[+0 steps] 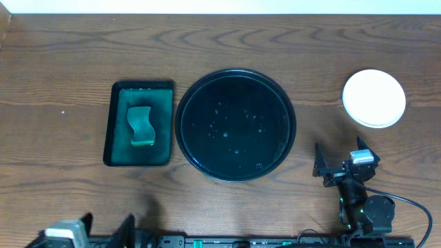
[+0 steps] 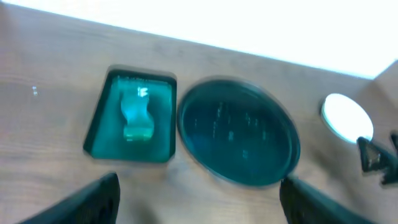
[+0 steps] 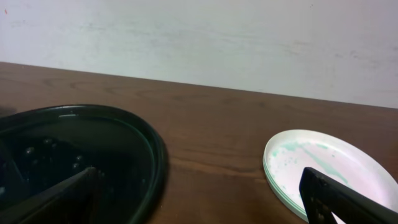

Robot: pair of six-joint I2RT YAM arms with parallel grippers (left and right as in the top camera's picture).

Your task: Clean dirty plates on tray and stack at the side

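Observation:
The plates stand in one stack on the table at the right, off the tray; the top one is white. In the right wrist view the top plate shows faint teal streaks. The round black tray sits mid-table with only water droplets on it; it also shows in the left wrist view and the right wrist view. My right gripper is open and empty, below and left of the stack. My left gripper is open and empty at the near left edge.
A rectangular dark green tray lies left of the black tray, with a green sponge in it; both show in the left wrist view, the tray and the sponge. The table's far edge meets a white wall.

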